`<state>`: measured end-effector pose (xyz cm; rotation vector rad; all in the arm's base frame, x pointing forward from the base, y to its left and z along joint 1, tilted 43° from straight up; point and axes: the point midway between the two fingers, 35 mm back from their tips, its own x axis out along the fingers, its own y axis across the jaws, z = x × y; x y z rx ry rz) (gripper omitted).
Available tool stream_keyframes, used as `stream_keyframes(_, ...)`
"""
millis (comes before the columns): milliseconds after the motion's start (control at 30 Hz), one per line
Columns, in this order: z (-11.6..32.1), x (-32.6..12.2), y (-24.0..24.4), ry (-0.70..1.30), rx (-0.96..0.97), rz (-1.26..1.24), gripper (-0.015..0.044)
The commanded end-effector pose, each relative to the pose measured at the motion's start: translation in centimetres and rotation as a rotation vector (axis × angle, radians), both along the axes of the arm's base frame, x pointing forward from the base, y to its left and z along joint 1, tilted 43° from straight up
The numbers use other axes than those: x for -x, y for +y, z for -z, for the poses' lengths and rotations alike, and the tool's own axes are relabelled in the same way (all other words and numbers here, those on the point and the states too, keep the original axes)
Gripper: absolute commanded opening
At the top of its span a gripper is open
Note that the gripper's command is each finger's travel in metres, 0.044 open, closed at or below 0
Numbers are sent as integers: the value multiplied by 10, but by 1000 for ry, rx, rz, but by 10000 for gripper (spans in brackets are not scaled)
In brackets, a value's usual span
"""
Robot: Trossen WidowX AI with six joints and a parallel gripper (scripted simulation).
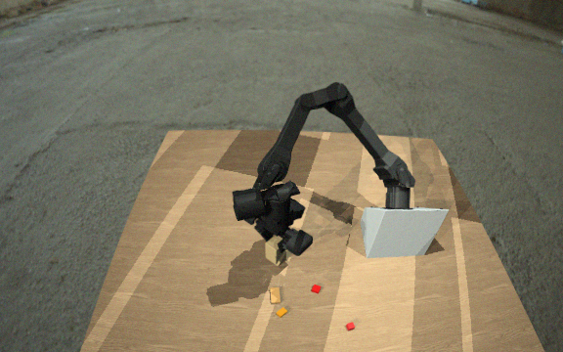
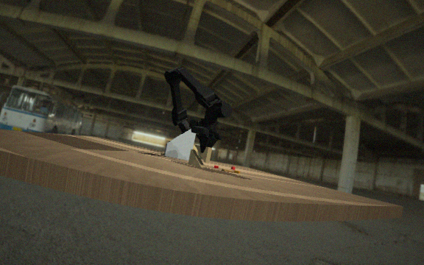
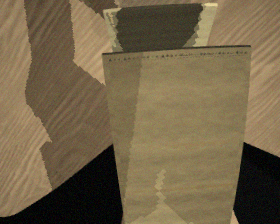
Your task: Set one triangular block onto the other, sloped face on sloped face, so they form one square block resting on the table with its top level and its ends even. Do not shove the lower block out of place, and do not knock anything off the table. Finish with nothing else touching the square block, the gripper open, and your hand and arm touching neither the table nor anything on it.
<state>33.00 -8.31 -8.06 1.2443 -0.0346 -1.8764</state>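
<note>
My gripper (image 1: 281,241) (image 2: 205,146) is shut on one tan triangular block (image 3: 177,143) (image 2: 207,154), which fills the middle of the wrist view. The other triangular block (image 3: 160,24) (image 2: 195,159) rests on the wooden table (image 1: 174,274) (image 2: 87,173) just beyond and under the held one. In the top view tan wood (image 1: 274,252) shows right under the fingers, low over the table; there I cannot tell the two blocks apart or whether they touch. The arm's shadow falls to the front left.
The arm's pale grey base box (image 1: 399,234) (image 2: 179,146) stands at the right. In front lie a small tan piece (image 1: 275,294), an orange cube (image 1: 281,311) and two red cubes (image 1: 316,288) (image 1: 350,326). The table's front edge is in front of them.
</note>
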Motion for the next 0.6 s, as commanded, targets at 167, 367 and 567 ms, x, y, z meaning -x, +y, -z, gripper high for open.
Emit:
stream_keyframes(167, -2, -2, -1, -4, 7, -7, 0)
stream_keyframes(367, -2, -2, -1, -4, 8, -8, 0)
stream_keyframes(567, 0, -1, -4, -4, 8, -8, 0)
